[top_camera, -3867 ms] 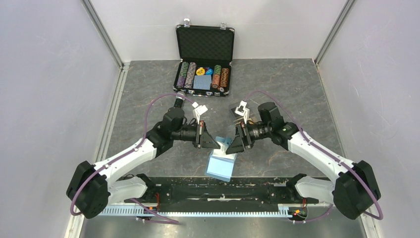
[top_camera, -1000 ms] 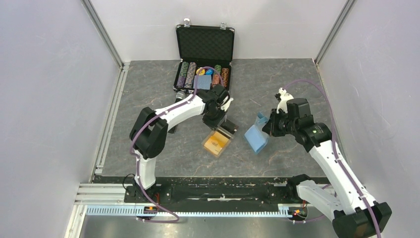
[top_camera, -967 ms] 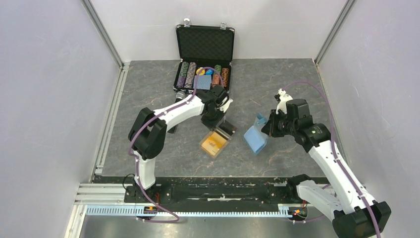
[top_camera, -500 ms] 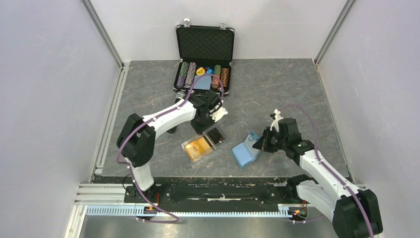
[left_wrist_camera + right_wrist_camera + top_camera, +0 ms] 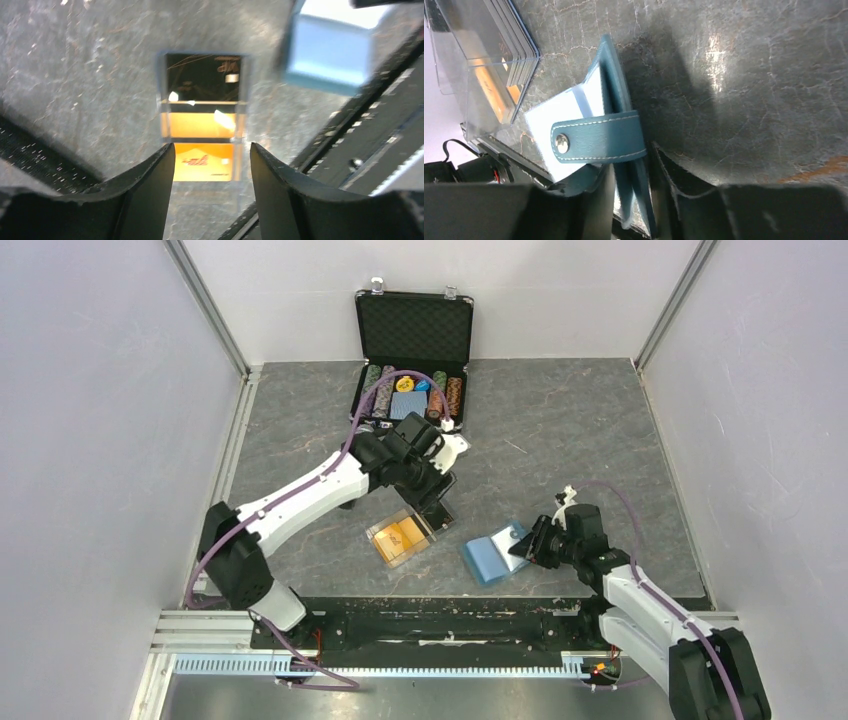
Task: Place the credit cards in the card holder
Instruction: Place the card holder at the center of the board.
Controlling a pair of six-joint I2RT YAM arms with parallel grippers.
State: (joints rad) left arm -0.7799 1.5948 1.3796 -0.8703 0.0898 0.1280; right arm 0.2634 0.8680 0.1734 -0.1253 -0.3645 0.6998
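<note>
One clear box (image 5: 377,537) around credit cards (image 5: 400,542); chip case (image 5: 413,330) behind

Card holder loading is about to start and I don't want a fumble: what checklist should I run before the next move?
1. Left tool open and empty: ok.
2. Credit cards in view inside the clear box, in front of the left tool: ok.
3. Clear box open for picking: cannot tell.
4. Card holder lying on the table: ok.
5. Right tool clamped on the card holder, whose edge lies between its fingers: cannot tell.
6. Card holder's pockets exposed for a card: cannot tell.
</note>
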